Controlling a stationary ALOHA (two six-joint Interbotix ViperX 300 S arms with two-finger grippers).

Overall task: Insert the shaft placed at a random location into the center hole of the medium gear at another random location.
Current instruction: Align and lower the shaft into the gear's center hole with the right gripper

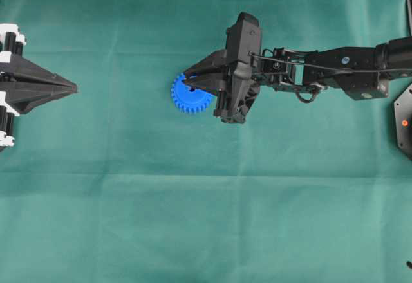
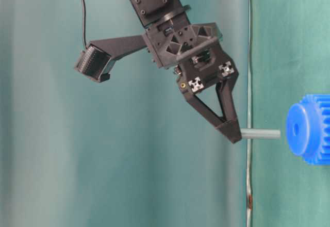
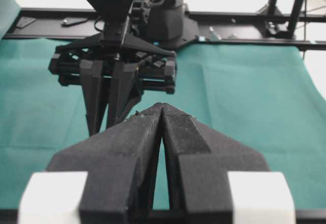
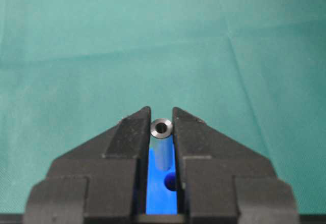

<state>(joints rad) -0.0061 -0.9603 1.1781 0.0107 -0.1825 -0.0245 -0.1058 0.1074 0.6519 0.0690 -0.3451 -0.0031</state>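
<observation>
My right gripper (image 1: pixel 187 77) is shut on the shaft (image 4: pixel 161 128), a silvery-grey pin seen end-on between the fingertips in the right wrist view. At table level the shaft (image 2: pixel 260 133) sticks out from the right gripper (image 2: pixel 233 133) toward the medium gear (image 2: pixel 309 129), with a small gap between its tip and the gear's face. The blue gear (image 1: pixel 189 98) lies on the cloth, partly under the fingers. Its center hole (image 4: pixel 171 182) shows dark just beside the shaft's end. My left gripper (image 1: pixel 73 89) rests shut at the far left, holding nothing, well away from the gear.
Green cloth (image 1: pixel 206 219) covers the whole table. A black mount (image 1: pixel 404 122) sits at the right edge. In the left wrist view the right arm's gripper (image 3: pixel 104 107) stands ahead of my shut left gripper (image 3: pixel 162 108), with a black rail (image 3: pixel 244 30) behind.
</observation>
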